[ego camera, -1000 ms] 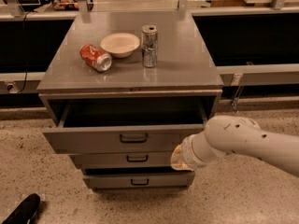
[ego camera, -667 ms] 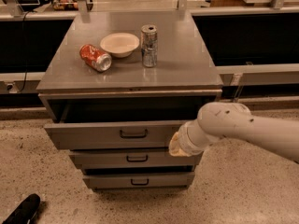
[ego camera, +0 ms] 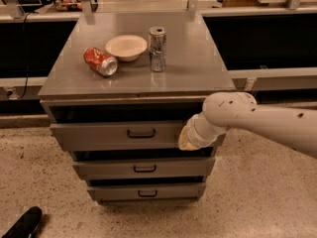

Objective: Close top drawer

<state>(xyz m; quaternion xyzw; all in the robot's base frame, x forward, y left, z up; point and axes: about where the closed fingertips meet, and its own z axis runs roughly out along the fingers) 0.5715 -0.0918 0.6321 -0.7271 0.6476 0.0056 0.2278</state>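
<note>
Top drawer (ego camera: 111, 135) sits uppermost of three in the grey bench (ego camera: 198, 73), pulled partly out, with a dark gap between its front and the bench top. Its front stands a little behind the two drawers below it. At the far left, low on the speckled floor (ego camera: 44, 177), lies a dark object (ego camera: 22, 224), well apart from the bench. On the bench top, towards the left, a red can (ego camera: 100, 61) lies on its side, just beside a pale bowl (ego camera: 127, 47). Right of the bowl a silver can (ego camera: 157, 48) stands upright. Below, a small dark handle (ego camera: 141, 133) sits at the centre of the top drawer's front; the middle drawer (ego camera: 109, 169) and bottom drawer (ego camera: 114, 192) carry similar handles and look partly open. Further right, the end effector (ego camera: 187, 139) is up against the right part of the top drawer's front, apparently touching it, well right of the handle. Only its yellowish tip shows, so whether it is open or closed cannot be told; it holds nothing that can be seen. The white arm (ego camera: 262, 120) reaches in from the right edge, bending at a rounded joint just by the bench's right front corner
</note>
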